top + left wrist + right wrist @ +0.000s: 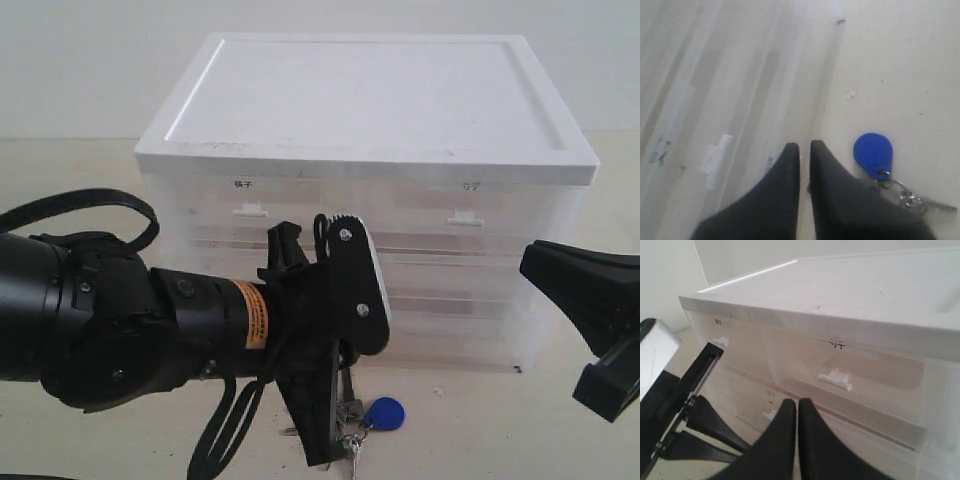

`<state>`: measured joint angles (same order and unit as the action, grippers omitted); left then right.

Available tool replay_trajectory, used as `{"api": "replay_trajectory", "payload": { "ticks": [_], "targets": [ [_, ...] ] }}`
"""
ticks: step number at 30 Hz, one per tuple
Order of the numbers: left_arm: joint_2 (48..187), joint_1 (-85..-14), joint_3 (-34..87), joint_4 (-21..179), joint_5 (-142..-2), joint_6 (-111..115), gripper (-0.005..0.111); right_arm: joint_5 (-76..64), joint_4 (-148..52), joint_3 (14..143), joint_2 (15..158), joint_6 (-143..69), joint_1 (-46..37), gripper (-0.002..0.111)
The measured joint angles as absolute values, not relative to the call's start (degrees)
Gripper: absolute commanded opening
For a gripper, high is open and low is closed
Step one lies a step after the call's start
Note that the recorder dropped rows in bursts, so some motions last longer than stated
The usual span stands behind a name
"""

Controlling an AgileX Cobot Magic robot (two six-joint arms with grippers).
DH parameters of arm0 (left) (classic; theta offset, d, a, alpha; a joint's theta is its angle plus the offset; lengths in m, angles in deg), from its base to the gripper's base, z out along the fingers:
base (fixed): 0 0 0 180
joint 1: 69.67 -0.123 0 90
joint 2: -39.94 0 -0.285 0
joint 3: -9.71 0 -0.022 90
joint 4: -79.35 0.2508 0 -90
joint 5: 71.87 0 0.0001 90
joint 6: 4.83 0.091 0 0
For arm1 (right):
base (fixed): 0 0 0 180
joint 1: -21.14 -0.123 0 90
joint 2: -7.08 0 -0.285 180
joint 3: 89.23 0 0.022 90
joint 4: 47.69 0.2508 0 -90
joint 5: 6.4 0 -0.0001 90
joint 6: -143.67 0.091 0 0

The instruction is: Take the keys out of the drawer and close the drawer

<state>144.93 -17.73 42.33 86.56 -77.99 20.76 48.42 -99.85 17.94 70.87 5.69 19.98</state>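
The black, cable-draped left arm (120, 320) is reaching in from the left, its black two-fingered left gripper (801, 150) pointing downward, jaws pressed together. The black right gripper (797, 407) is hovering, jaws likewise together.

The exterior camera sits high over the worktop (480, 420), in front of the white drawer cabinet (370, 130), facing its drawer fronts, with my left arm (150, 320) close before it. My left wrist camera looks steeply down past my left fingers (785, 200) at the cabinet's foot and the keys (875, 157), which the exterior view shares. My right wrist camera looks past my right fingers (780, 440), near and from one side, at the same labelled drawer fronts.
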Motion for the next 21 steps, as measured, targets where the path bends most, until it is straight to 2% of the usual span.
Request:
{"api": "replay_trajectory", "payload": {
  "ticks": [10, 21],
  "targets": [
    [151.35, -21.14, 40.28, 87.98, -78.69, 21.53, 0.005, 48.42, -99.85, 17.94, 70.87, 5.69, 19.98, 0.000],
    [152.07, -22.69, 38.94, 88.53, -79.01, 21.53, 0.005, 48.42, -99.85, 17.94, 70.87, 5.69, 19.98, 0.000]
  ]
}}
